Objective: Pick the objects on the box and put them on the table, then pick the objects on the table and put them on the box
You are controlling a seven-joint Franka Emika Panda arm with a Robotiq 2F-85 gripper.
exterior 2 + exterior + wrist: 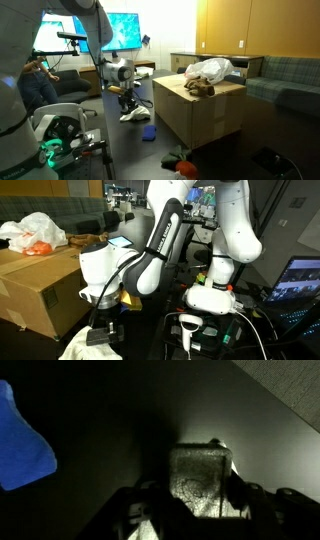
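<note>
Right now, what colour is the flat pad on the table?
Blue pad, best in wrist view.

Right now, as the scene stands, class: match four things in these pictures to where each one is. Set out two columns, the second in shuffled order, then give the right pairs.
Things
1. white-and-orange plastic bag
2. dark grey slab
3. large white cloth
4. blue flat pad

Places
A. flat on the table, between the cloth and the carton
B. on top of the carton
C. between the fingers of the gripper
D. crumpled on the table below the gripper

Pairs: 1-B, 2-C, 3-D, 4-A
</note>
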